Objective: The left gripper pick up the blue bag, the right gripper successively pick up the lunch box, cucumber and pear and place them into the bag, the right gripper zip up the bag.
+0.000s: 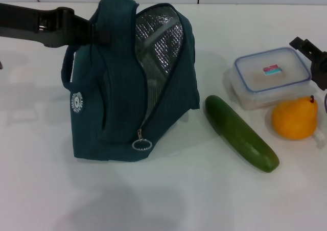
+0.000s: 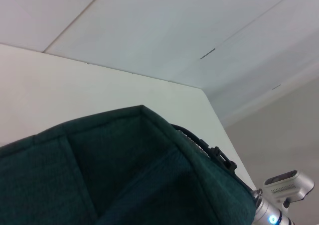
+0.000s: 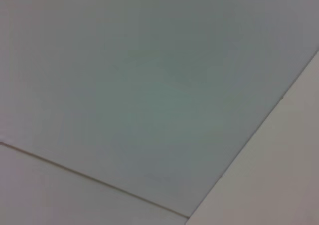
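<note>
The blue bag (image 1: 112, 113) stands on the white table (image 1: 204, 200), its zip open and the silver foil lining (image 1: 158, 42) showing. My left gripper (image 1: 94, 29) reaches in from the left and is shut on the bag's top by a handle. In the left wrist view the bag's fabric (image 2: 124, 175) fills the lower part. To the bag's right lie the cucumber (image 1: 240, 133), the lunch box (image 1: 271, 77) behind it, and the pear (image 1: 294, 119) in front of the box. My right gripper (image 1: 312, 54) hovers at the lunch box's far right corner.
The metal zip pull ring (image 1: 142, 144) hangs at the bag's lower front. The right arm's silver wrist (image 2: 279, 205) shows past the bag in the left wrist view. The right wrist view shows only pale wall and a surface edge.
</note>
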Tool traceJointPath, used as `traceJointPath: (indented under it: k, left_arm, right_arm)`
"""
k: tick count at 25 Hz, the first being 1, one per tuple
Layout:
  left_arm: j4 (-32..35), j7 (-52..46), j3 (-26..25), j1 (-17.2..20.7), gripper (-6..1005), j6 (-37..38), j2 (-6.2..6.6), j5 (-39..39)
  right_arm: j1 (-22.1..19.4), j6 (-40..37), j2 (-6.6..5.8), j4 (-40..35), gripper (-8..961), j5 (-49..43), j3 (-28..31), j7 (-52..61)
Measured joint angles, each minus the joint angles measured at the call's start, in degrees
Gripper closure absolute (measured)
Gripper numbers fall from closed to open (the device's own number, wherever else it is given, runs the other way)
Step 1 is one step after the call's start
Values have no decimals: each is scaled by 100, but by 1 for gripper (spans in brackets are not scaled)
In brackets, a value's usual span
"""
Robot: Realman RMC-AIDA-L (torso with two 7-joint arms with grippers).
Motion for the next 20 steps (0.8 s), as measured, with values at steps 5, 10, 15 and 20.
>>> traceJointPath:
  k: [5, 10, 15, 20]
  left_arm:
    - [0, 8, 38, 6, 957, -1, 0, 6]
    - [0, 9, 75, 18, 957, -1, 0, 4]
    - [0, 9, 79, 18, 957, -1, 1, 3]
    - [0, 9, 80, 13, 957, -4, 0, 2]
  right_arm:
    - [-53, -43, 0, -7, 168, -3, -35, -23]
    - [-77, -95, 0, -10, 300, -2, -34, -28]
    - [-90, -120, 0, -10, 556, 6, -33, -27]
    - [-105, -174, 0, -11, 694, 21, -32, -27]
